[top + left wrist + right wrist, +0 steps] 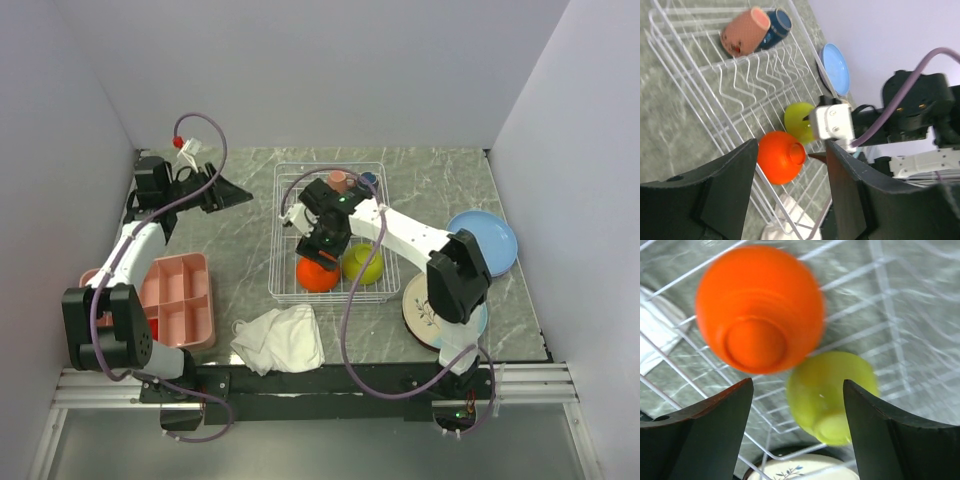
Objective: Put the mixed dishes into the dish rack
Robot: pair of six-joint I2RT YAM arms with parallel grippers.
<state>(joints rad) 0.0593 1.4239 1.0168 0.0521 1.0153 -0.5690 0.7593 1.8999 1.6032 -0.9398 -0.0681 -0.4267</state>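
Note:
The white wire dish rack (287, 215) stands mid-table. The orange bowl (316, 275) and lime-green bowl (364, 264) lie upside down in its near end. The pink mug (339, 180) and dark-blue mug (369, 181) lie at its far end. My right gripper (326, 246) is open and empty just above the orange bowl (757, 307), which looks blurred, beside the green bowl (832, 395). My left gripper (236, 195) is open and empty, left of the rack (735, 85). The light-blue plate (487, 240) and cream-and-blue plate (428, 315) lie right of the rack. No lavender plate is clearly visible.
A pink divided tray (180, 298) sits at the near left. A crumpled white cloth (280, 338) lies in front of the rack. Grey walls close in the left, right and back. The right arm (420, 235) reaches across the rack's right side.

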